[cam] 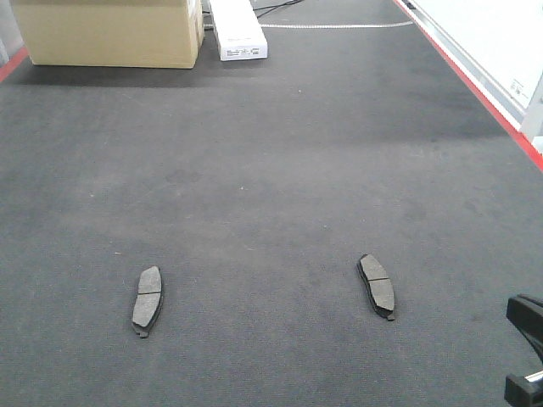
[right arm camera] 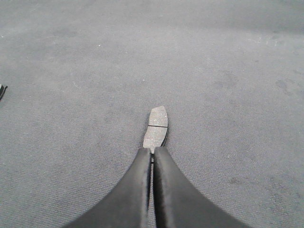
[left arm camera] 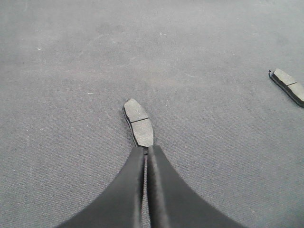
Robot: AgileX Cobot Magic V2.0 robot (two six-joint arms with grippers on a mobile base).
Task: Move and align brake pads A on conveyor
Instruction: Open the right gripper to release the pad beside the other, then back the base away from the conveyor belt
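Two brake pads A lie flat on the dark conveyor [cam: 280,170], one at the front left [cam: 148,299] and one at the front right [cam: 377,286], each with a groove across its middle. In the left wrist view my left gripper [left arm camera: 146,149] is shut and empty, its tips just short of the near end of the left pad [left arm camera: 138,122]. The other pad [left arm camera: 289,85] shows at the right edge. My right gripper [right arm camera: 152,151] is likewise shut and empty, just short of the right pad [right arm camera: 156,127]. Only a black piece of the right arm [cam: 526,356] shows in the front view.
A cardboard box [cam: 110,32] and a long white box [cam: 237,30] stand at the far end of the belt. A red edge strip [cam: 475,85] runs along the belt's right side, with a white panel beyond it.
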